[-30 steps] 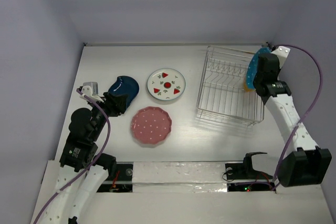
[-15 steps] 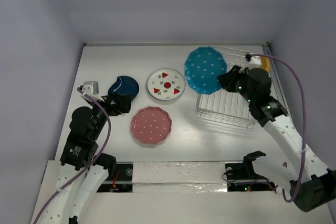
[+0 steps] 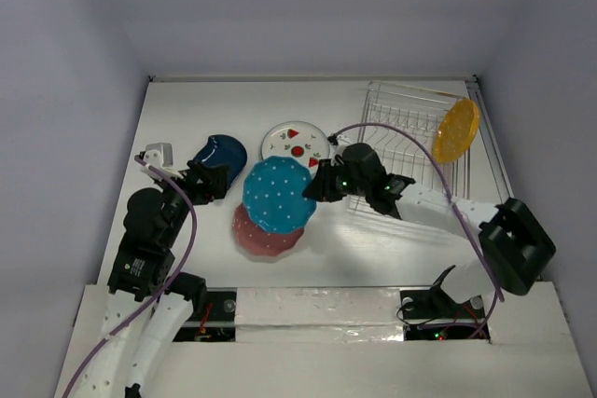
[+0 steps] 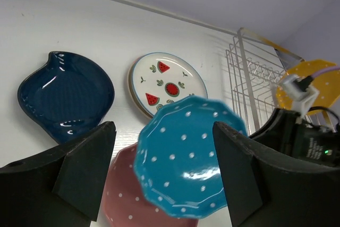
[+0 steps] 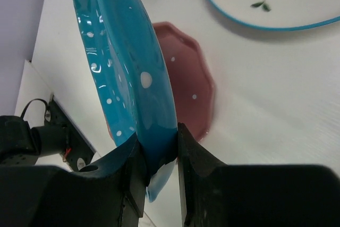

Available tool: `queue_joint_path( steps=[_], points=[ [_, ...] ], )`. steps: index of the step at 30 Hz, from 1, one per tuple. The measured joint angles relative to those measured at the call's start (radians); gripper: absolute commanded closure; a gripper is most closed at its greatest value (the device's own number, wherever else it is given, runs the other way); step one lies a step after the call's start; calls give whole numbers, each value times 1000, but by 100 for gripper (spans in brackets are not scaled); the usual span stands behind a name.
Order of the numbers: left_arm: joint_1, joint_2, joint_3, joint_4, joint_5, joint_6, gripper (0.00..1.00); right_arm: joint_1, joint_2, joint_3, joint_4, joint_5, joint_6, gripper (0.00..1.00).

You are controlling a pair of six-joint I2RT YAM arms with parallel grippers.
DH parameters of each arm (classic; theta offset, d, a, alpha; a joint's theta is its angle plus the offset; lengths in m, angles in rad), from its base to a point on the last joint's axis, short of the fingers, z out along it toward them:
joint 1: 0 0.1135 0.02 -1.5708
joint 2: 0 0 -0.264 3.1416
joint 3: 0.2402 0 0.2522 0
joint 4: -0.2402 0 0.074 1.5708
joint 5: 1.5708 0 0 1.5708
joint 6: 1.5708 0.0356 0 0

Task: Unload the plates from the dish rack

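Observation:
My right gripper (image 3: 322,184) is shut on the rim of the bright blue dotted plate (image 3: 278,195) and holds it in the air over the pink scalloped plate (image 3: 262,235). The right wrist view shows the blue plate (image 5: 127,62) edge-on between my fingers (image 5: 159,160), with the pink plate (image 5: 188,89) below. The white plate with red wedges (image 3: 291,141) and the dark blue plate (image 3: 222,151) lie flat on the table. The yellow-orange plate (image 3: 456,130) stands upright in the wire dish rack (image 3: 406,128). My left gripper (image 3: 207,181) is open and empty beside the dark blue plate (image 4: 64,97).
White walls close in the table at the back and on both sides. A taped ledge (image 3: 317,309) runs along the near edge by the arm bases. The rack stands at the back right.
My right arm has carried the bright blue plate from the rack leftward and down to above the pink plate. The left arm has barely moved.

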Motion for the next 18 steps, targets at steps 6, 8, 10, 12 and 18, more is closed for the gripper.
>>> queue_joint_path(
  steps=[6, 8, 10, 12, 18],
  points=[
    [4, 5, 0, 0, 0, 0, 30, 76, 167, 0, 106, -23, 58, 100],
    [5, 5, 0, 0, 0, 0, 30, 91, 201, -5, 130, -31, 77, 100],
    [11, 5, 0, 0, 1, 0, 30, 97, 219, -18, 158, -40, 102, 100],
    [13, 5, 0, 0, 1, 0, 30, 98, 219, -30, 181, -42, 118, 95],
    [17, 5, 0, 0, 2, 0, 30, 98, 248, -40, 232, -47, 159, 71]
  ],
)
